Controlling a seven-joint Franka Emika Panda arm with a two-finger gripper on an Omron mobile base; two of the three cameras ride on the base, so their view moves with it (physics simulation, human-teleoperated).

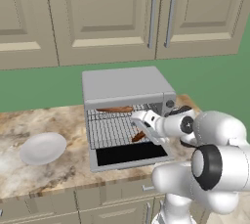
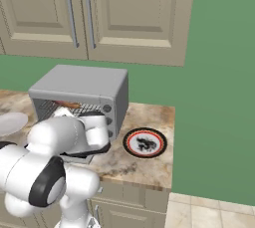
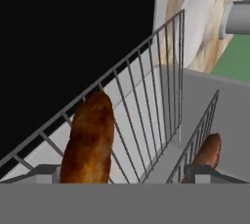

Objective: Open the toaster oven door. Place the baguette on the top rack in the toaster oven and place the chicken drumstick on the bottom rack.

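plate: white plate (image 1: 43,148) on the table (image 1: 29,174), well left of the oven.
oven: oven (image 1: 124,85) on the table, its door (image 1: 129,155) folded down flat toward the robot.
baguette: baguette (image 1: 114,109) lies across the top rack (image 1: 122,111), long axis running left-right along the oven's width.
drumstick: drumstick (image 1: 139,136) lies on the bottom rack (image 1: 110,132), toward its right front; in the hand view it shows as the large brown piece (image 3: 89,142) just in front of the jaws, long axis pointing away from them.
jaws: gripper (image 1: 138,117) sits just above the drumstick at the oven mouth; the jaws stand wide apart with nothing between them, one tip to each side of the piece.
relation: the drumstick is free of the jaws and resting on the wire; the way out, I judge, is straight back over the door, away from the racks.
task: both foods look placed; likely only the withdrawal remains.
second plate: patterned plate (image 2: 145,143) on the table right of the oven.
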